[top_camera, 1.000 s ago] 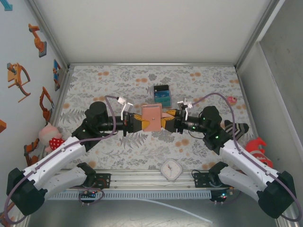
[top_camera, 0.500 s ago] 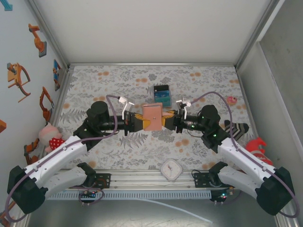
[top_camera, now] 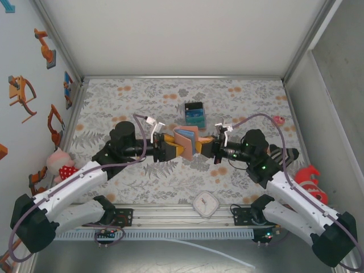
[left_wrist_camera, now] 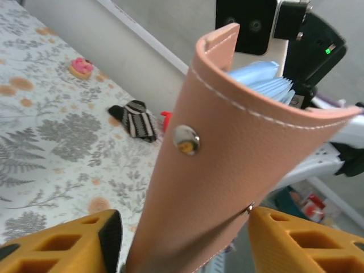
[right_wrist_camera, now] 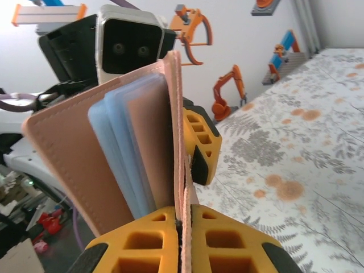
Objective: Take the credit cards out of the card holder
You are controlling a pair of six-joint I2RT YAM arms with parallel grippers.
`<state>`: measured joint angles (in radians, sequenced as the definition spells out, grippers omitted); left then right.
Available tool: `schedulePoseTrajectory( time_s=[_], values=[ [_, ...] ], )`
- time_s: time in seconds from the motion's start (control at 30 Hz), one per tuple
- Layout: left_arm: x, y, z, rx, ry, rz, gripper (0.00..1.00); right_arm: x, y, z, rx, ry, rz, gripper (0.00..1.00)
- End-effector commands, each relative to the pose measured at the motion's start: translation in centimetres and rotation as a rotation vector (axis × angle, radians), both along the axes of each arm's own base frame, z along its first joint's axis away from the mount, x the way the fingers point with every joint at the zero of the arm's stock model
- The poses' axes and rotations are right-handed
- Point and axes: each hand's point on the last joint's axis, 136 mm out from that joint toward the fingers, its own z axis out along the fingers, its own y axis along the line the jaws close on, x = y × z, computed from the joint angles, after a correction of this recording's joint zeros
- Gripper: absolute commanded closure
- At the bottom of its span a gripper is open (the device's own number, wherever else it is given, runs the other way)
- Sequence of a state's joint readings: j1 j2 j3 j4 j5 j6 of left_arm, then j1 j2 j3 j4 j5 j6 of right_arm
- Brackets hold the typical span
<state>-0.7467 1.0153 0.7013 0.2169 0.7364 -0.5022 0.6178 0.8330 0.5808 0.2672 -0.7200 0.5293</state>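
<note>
Raised card holder: right end effector clamped on one flap, left end effector spread apart astride it. Loose credit cards on tabletop, 12 o'clock.

- card holder: terracotta-pink leather, white stitching, silver snap; pale blue inside.
- credit cards, at twelve o'clock from it: teal, light blue, black.
- table: pale cloth with grey leaves and orange blooms.
- left gripper and right gripper: yellow-orange, black-edged.
- square object, at six o'clock: white.
- striped cloth: black and white.
</note>
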Motion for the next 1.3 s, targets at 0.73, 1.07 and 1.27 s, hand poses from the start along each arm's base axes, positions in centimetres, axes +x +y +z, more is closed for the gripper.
schedulePoseTrajectory(
  time_s=[0.73, 1.07, 1.27],
  values=[
    [3.5, -2.3, -2.0, 0.111, -0.066, 0.205, 0.68, 3.8, -2.8, 0.4, -0.123, 0.001, -0.308, 1.0],
    [2.6, -0.9, -1.0, 0.1, -0.115, 0.216, 0.69, 4.0, -2.2, -0.2, -0.132, 0.017, -0.28, 1.0],
    [2.9, -1.0, -1.1, 0.104, -0.113, 0.224, 0.85, 3.6, -1.6, 0.0, -0.115, 0.026, -0.238, 1.0]
  ],
)
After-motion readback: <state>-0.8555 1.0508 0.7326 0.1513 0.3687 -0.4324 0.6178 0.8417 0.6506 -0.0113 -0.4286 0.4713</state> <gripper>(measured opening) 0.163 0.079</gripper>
